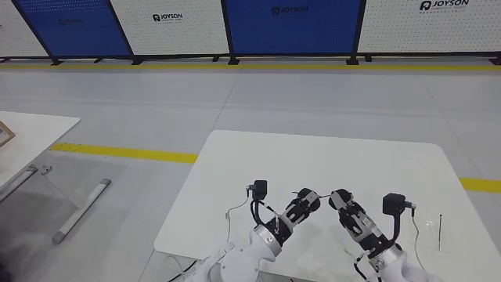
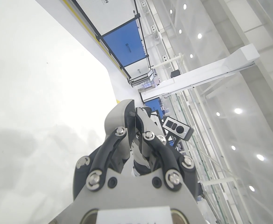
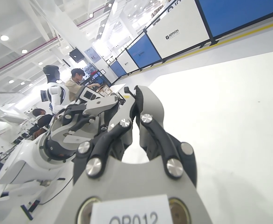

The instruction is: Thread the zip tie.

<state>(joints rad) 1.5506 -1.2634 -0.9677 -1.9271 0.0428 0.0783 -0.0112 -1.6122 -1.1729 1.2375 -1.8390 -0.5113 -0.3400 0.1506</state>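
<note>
White table [image 1: 258, 164] in a big bright hall, with both arms over its near edge. The left gripper [image 2: 133, 109] is squeezed tight on a thin black strip, the zip tie [image 2: 135, 123]. The right gripper [image 3: 134, 94] is clamped down too, with a small black end poking out past its tips. So the tie hangs above the table, bridging the two grippers, which sit just beside each other. Picking it up looks done to me. Can't tell if the tail is in the head yet. My guess is lining up and pushing through are what's left.
</note>
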